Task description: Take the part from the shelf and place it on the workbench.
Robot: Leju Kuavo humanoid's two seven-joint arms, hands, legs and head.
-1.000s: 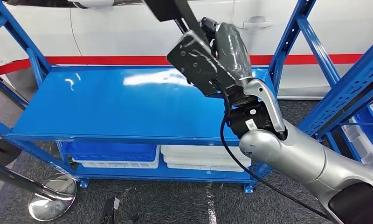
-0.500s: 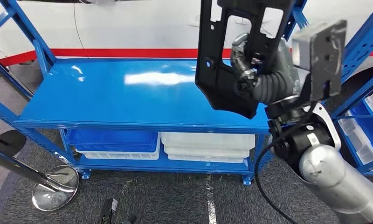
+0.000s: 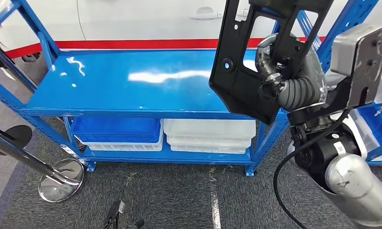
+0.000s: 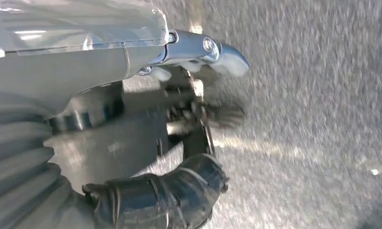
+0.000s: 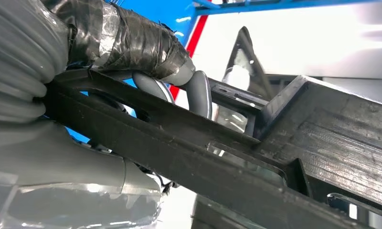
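My right hand (image 3: 294, 78) grips a large black plastic part (image 3: 241, 81), a flat frame with cut-out openings, and holds it upright. In the head view the part hangs in front of the right end of the blue table top (image 3: 146, 81), well above it and touching nothing. From the right wrist the part's ribbed bar (image 5: 227, 162) runs across close up, with my taped fingers (image 5: 198, 93) wrapped over it. My left hand (image 4: 179, 143) hangs over grey carpet, its thumb and dark fingers apart with nothing between them.
Under the blue top a lower shelf carries a blue bin (image 3: 115, 131) and stacked white bins (image 3: 208, 136). A second blue rack (image 3: 370, 114) with bins stands at the right. A chrome stanchion base (image 3: 60, 179) sits on the carpet at the left, and a white car (image 3: 146, 19) is behind.
My right arm has turned the part from edge-on to upright and facing me, and carried it rightward. The whole picture has also shifted, so the camera has moved.
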